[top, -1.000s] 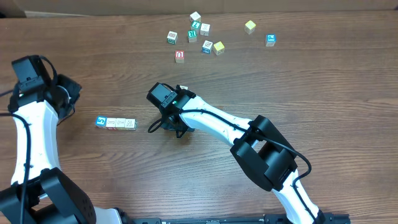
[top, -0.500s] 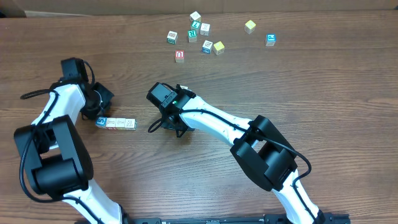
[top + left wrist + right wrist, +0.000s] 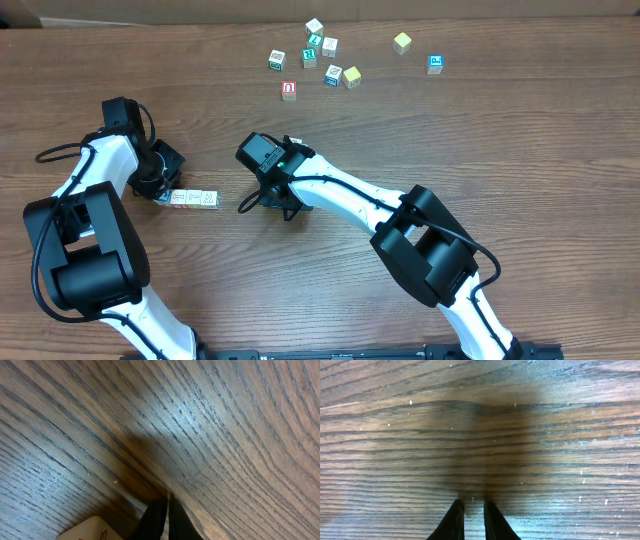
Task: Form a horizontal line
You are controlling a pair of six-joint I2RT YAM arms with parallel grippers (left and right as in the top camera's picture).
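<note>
Nearest me, the right end effector (image 3: 472,506) is clenched on nothing, its tips low over the bare bench (image 3: 480,130). Left of it lies the horizontal line (image 3: 192,198), cubes touching side by side. The left end effector (image 3: 166,509), pinched closed and empty, sits at the row's left end; I cannot tell whether it touches. Loose cubes (image 3: 320,55) lie scattered farthest away.
</note>
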